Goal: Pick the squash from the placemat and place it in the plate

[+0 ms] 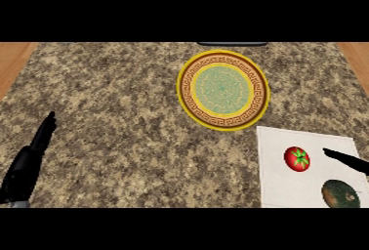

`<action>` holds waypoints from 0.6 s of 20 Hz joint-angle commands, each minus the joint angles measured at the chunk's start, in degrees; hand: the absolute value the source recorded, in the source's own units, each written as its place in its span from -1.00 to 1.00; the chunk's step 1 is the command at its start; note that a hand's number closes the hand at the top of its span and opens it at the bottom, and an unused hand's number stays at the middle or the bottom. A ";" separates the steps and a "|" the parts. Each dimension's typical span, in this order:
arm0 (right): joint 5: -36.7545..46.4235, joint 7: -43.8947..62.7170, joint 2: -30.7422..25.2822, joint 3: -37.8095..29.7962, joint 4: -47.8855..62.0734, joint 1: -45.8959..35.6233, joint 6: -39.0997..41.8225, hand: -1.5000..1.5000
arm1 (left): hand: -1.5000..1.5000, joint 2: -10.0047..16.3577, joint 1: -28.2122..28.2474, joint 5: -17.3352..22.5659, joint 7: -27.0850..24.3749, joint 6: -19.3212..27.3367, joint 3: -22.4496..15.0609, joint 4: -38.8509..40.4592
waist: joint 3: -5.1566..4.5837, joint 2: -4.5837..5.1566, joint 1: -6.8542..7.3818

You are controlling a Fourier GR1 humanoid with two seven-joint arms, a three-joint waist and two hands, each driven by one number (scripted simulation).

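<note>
Squash lay ungrasped on the placemat near a tomato, well apart from the plate, so every step remained; the right hand hovered close with fingers straight, and the left hand rested open at lower left.

Left hand was black all over, long and slim in outline, broader at the palm and narrowing to a thin pointed tip at the fingers. A faint lighter sheen ran along its edge. A small patch of grey forearm showed below the wrist. Right hand was the same black; only a slim, tapered sliver of it was in view.
</note>
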 commanded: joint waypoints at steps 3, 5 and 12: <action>1.28 -7.65 0.20 0.67 5.90 -2.79 3.10 -1.00 | 0.00 -0.59 -1.49 -0.75 0.14 -1.56 1.72 2.09 | -0.04 -0.04 -0.33; 2.84 -7.45 1.67 2.60 9.74 -5.89 2.53 -1.00 | 0.00 -0.34 -3.65 -0.72 -0.51 -2.29 2.46 4.20 | -0.03 0.04 -0.16; 1.11 -10.64 5.13 5.00 8.82 -2.18 -1.75 1.00 | 0.00 -1.26 1.55 -1.77 1.35 -1.97 1.84 -1.91 | 0.00 -0.11 -0.20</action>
